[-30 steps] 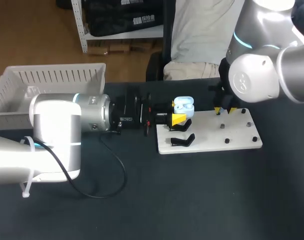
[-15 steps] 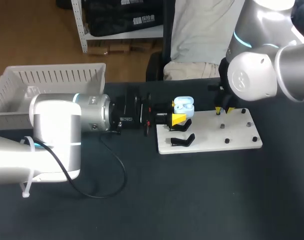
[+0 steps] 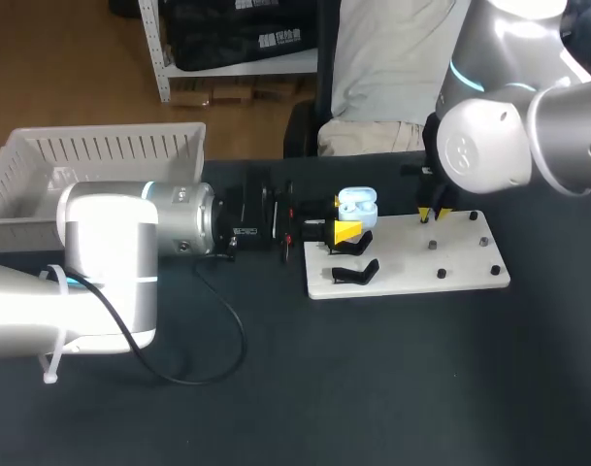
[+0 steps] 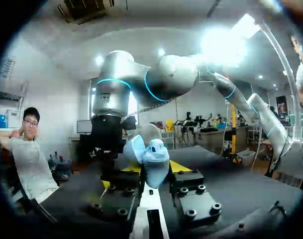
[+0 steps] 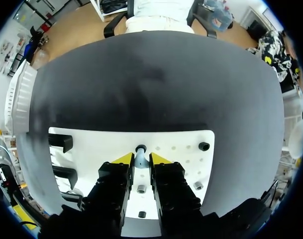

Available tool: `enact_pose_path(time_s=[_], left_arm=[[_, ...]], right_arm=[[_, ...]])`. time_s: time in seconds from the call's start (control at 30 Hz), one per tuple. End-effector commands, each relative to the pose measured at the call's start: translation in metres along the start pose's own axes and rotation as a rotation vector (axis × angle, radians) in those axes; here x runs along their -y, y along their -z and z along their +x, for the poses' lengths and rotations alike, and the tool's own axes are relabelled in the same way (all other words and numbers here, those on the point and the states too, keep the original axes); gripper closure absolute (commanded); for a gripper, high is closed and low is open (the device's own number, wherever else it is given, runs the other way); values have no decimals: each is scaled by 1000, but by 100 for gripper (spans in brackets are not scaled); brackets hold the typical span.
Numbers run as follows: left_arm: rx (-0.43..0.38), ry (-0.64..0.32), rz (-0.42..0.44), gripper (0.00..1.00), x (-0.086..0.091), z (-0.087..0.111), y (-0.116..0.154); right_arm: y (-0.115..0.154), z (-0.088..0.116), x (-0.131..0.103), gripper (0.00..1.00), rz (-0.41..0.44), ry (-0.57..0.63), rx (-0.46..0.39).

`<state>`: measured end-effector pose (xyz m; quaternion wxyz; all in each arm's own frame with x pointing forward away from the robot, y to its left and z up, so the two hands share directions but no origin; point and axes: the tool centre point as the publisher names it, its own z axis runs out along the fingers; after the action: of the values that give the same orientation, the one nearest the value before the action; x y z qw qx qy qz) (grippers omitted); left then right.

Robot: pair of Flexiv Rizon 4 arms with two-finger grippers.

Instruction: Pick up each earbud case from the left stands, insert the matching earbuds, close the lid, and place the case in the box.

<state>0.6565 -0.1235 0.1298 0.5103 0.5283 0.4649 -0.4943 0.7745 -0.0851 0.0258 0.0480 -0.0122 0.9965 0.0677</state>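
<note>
Released right fingers point(image 5: 122, 159) are straddling the earbud point(image 5: 140, 152) (left fingers point(image 3: 347, 232) grasping the case point(image 3: 357, 204)); centring before clenching is looking advisable.

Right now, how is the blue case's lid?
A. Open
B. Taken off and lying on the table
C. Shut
A: the case has its lid swung back but still joined to it, so the inside shows.
</note>
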Motion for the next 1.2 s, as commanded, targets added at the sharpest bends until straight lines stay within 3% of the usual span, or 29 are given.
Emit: enact_pose_path(time_s=[0.03,0.33,0.77,1.2], left_arm=[[4,-4,-3,100,0,1,0],[4,-4,-3,100,0,1,0],[4,-4,-3,100,0,1,0],[4,-4,-3,100,0,1,0]], right_arm=[[-1,-3,1,100,5,-6,-2],[7,4,-2,100,15,-9,-7],[45,11,-6,100,23,-34,35],[136,40,-31,100,34,-86,147]])
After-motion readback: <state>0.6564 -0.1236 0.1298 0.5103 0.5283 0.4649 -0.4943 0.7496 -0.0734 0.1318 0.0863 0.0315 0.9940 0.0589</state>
